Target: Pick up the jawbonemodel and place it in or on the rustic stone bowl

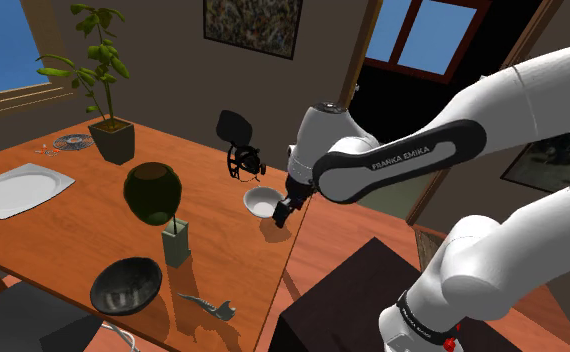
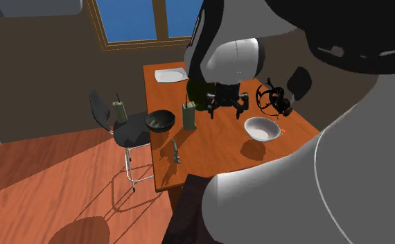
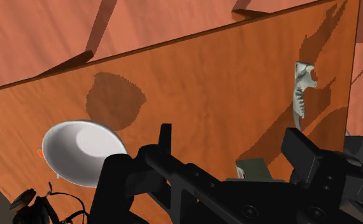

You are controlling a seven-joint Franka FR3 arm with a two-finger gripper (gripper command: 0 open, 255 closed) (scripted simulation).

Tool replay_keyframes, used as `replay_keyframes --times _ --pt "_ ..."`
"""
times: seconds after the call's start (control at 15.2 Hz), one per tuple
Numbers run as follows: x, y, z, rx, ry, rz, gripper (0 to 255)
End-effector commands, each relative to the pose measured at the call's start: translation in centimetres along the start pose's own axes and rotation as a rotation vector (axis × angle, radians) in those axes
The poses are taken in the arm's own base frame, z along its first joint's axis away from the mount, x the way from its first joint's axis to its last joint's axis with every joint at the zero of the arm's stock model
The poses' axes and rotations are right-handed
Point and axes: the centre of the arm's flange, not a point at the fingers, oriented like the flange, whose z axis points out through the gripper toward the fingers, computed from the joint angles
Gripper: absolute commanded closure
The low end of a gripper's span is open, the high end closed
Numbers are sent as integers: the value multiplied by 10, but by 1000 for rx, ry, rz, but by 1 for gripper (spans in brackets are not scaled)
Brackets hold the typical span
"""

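The pale grey jawbone model (image 1: 210,306) (image 2: 176,151) (image 3: 303,89) lies flat near the table's corner nearest the stand. A dark, rough-looking bowl (image 1: 126,285) (image 2: 160,120) sits beside it at the table's edge. A white bowl (image 1: 263,202) (image 2: 262,128) (image 3: 81,151) stands farther along the table. My black gripper (image 1: 286,210) (image 2: 226,105) (image 3: 231,137) hangs in the air just beside the white bowl, well away from the jawbone. Its fingers stand apart with nothing between them.
On the wooden table (image 1: 73,240) stand a dark green round vase (image 1: 153,192), a small greenish box (image 1: 176,243) (image 2: 188,116), a potted plant (image 1: 108,120), a white plate (image 1: 18,188) (image 2: 170,75) and a black wiry object (image 1: 241,160) (image 2: 272,97). A black chair (image 2: 120,125) stands against the table.
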Motion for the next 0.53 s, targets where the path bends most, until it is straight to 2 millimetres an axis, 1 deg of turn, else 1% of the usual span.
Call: replay_keyframes --times 0.0,0.46 --pt "6 -17 20 5 8 -20 0" --pt "21 -74 89 16 28 -89 0"
